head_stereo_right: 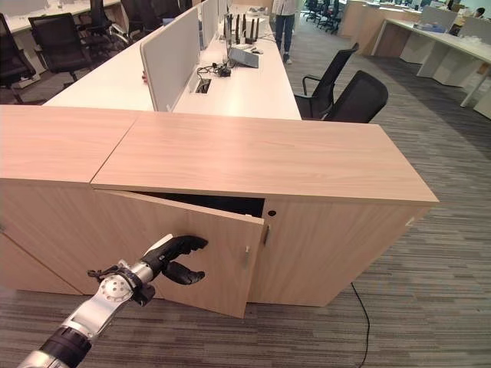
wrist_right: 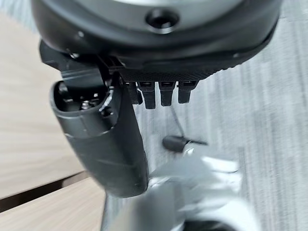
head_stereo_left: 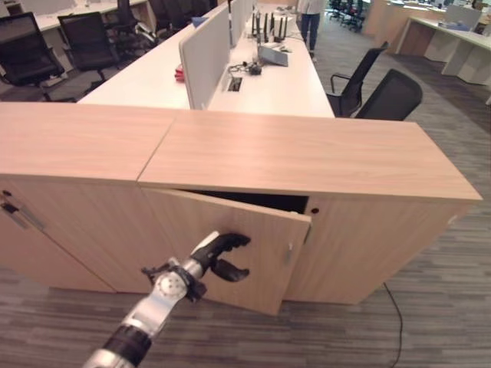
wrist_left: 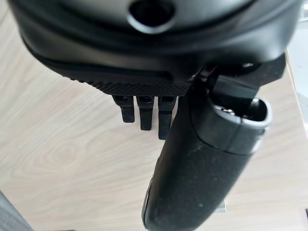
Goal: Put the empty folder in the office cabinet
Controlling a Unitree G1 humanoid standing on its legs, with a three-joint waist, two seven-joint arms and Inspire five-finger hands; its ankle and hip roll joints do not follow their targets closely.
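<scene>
The wooden cabinet [head_stereo_left: 307, 161] stands in front of the robot. Its door [head_stereo_left: 230, 245] is partly open, with a dark gap behind it. The left hand [head_stereo_left: 222, 257] is at about 7 o'clock, close to the front of the door. Its fingers are loosely bent and hold nothing. The right hand [wrist_right: 144, 91] hangs over the grey floor [wrist_right: 269, 120], and it is wide open. I cannot see a folder. The hand could push the door shut or slip off its smooth front.
</scene>
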